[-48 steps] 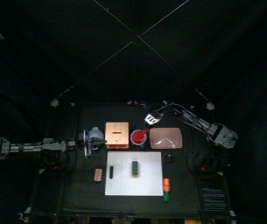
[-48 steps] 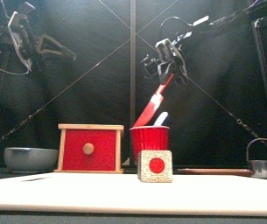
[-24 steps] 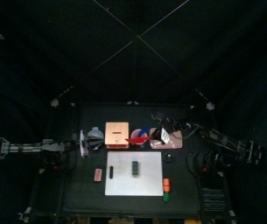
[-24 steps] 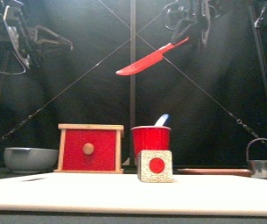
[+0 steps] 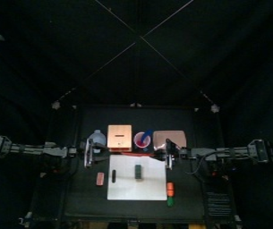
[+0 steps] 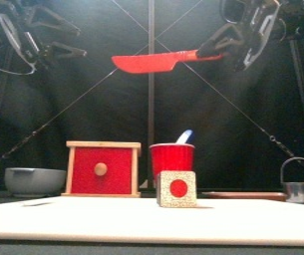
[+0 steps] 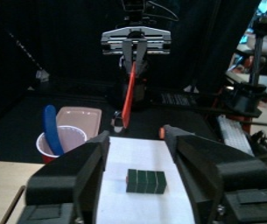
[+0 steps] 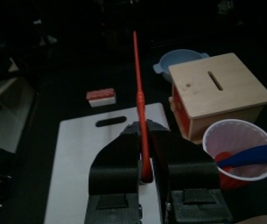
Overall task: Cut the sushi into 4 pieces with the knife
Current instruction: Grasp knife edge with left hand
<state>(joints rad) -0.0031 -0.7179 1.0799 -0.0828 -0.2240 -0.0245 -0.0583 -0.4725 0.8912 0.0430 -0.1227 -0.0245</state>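
Sushi roll (image 7: 146, 181): uncut on white board (image 7: 133, 157). Red knife (image 6: 152, 63) aloft, clenched in right jaws; left jaws released. Next: lower blade onto roll.

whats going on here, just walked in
The right hand holds the red knife roughly level, high above the table. The left hand hangs open, up at the left of the board. The sushi lies on the board in one piece, not yet cut. The blue knife stands in the cup behind the board.
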